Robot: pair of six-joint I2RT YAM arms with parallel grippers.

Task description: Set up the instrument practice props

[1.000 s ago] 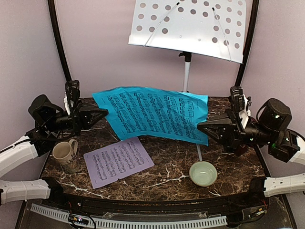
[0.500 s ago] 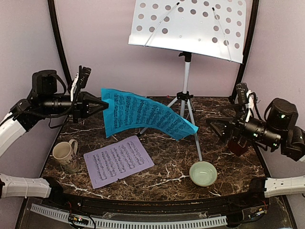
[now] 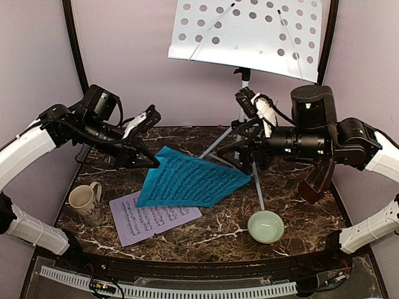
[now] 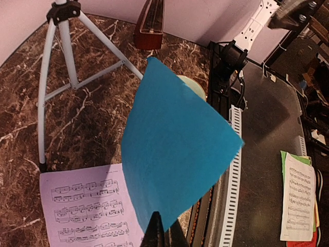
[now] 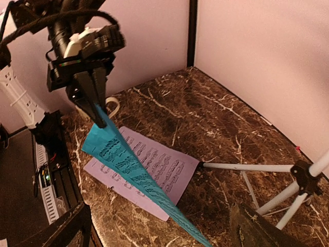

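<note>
Top external view: my left pincer [image 3: 153, 163] is gripping the blue music sheet [image 3: 187, 184] by one upper corner, with both fingers pressed onto the paper. My right pincer [image 3: 240, 156] is standing wide open just beside the sheet's far right edge and is gripping nothing.

The sheet is hanging above the desk [image 3: 212, 232], in front of the music stand [image 3: 249, 28], with its low corner over the lilac music sheet [image 3: 131, 223]. I cannot tell whether the two sheets are touching. The metronome [image 3: 318, 180] is standing at the right, under my right arm.

Step in hand, as I am judging it: getting the blue sheet onto the stand's perforated panel.

1. Bring the right pincer onto the free right-hand corner and close it there.
2. Draw the two pincers apart until the paper is flat; a one-corner grip is letting it droop and twist.
3. Raise both corners level, clear of the tripod legs.

Orientation: the printed face is pointing to the front. The long axis is running from the pinched corner at the left, sloping down to the right.
</note>
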